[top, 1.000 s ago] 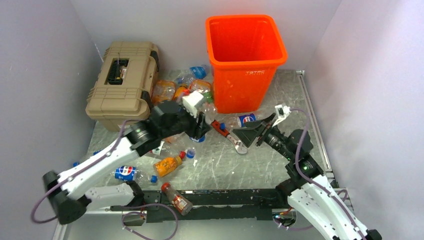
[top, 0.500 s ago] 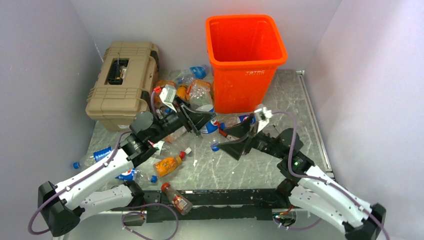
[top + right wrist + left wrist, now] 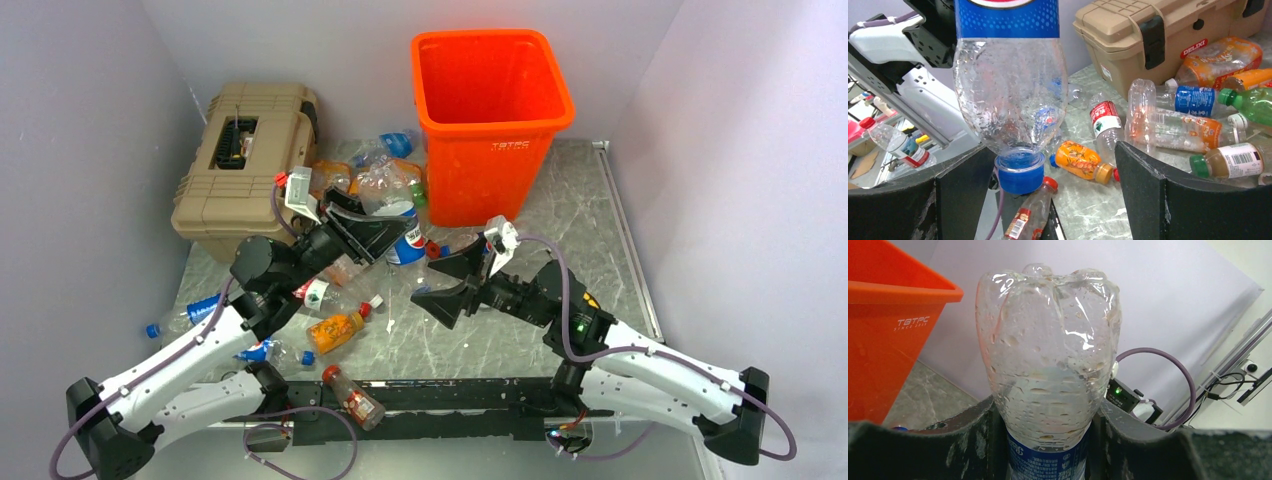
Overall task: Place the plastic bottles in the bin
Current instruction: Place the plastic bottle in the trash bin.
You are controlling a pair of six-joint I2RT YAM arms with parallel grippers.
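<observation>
- The tan toolbox (image 3: 245, 165) sits well left of the bin: hard ribbed plastic, boxy, with black latches.
- Loose plastic bottles (image 3: 335, 328) lie scattered left of the bin and in front of it. They are thin clear or orange-tinted shells, some dented, with glossy labels and small round caps, so they will likely roll and crumple easily.
- The left gripper (image 3: 375, 225) is closed partway around a clear blue-labelled bottle (image 3: 1048, 355), clamping it at the label band.
  - The bottle's lobed base points up and its blue cap hangs down.
  - Droplets cling inside its smooth wall.
  - It is held off the table just left of the bin's front, not yet over the opening.
- The right gripper (image 3: 443, 285) has its jaws spread wide and grips nothing. The right wrist view shows the held bottle's cap end hanging between its black fingers (image 3: 1158, 195) without touching them.
- The bin (image 3: 492, 150) is tall, square, bright orange smooth plastic with a rolled rim.
- The step in hand looks like a handover: next, close the right gripper on the bottle, then open the left to release it.
</observation>
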